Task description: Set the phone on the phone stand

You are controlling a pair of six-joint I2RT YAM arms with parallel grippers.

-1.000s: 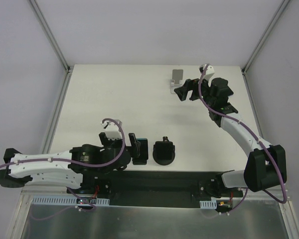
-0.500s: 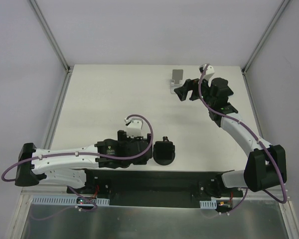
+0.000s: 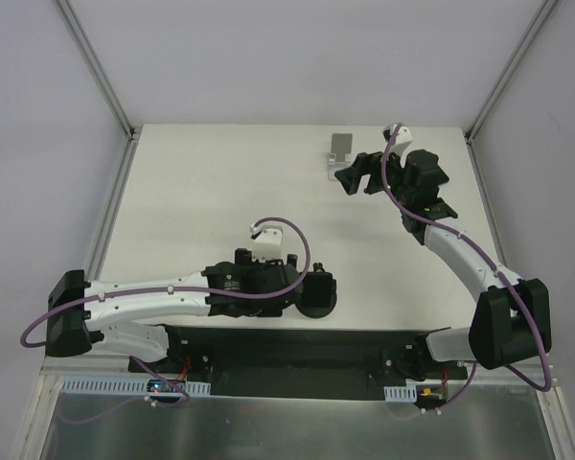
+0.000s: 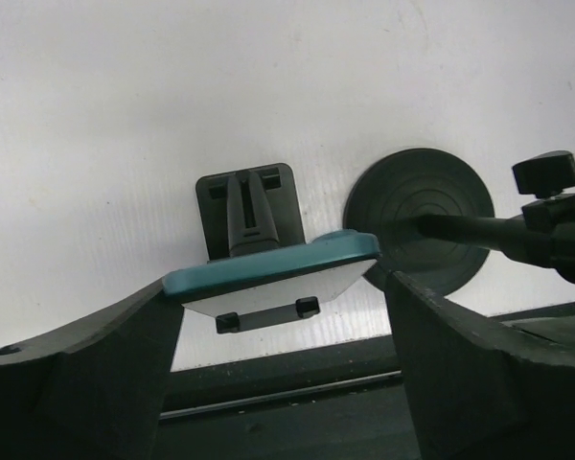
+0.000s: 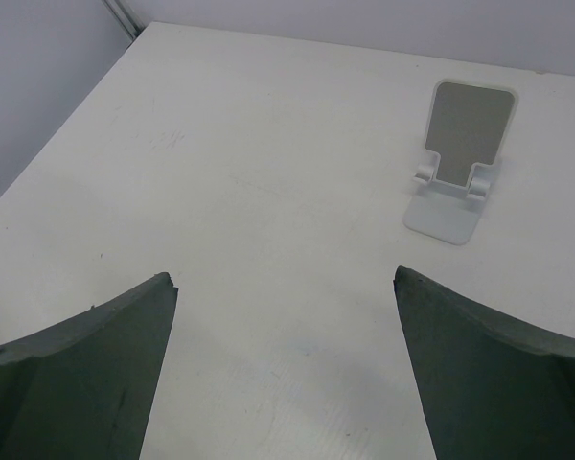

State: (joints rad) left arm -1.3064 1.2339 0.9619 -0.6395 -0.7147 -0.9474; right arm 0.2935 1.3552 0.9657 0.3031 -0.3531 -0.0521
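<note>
Now closing the left hand around the teal-cased phone (image 4: 268,264), well apart from the white phone stand (image 5: 458,163). Holding the right hand (image 5: 283,278) spread just beside that stand.

The white-and-black left arm (image 3: 144,302) lies low along the near edge of the white bench (image 3: 220,192). Its elbow is swung out to the left and its forearm runs rightward to the wrist. The black two-finger left end effector (image 4: 278,287) points right and is closing on a teal-cased phone (image 4: 268,264), with one finger at each side. The white-and-black right arm (image 3: 460,254) reaches far forward, and its wrist bends leftward. The right end effector (image 5: 283,283) hangs above the bench with its dark fingers (image 5: 86,355) spread wide apart.
</note>
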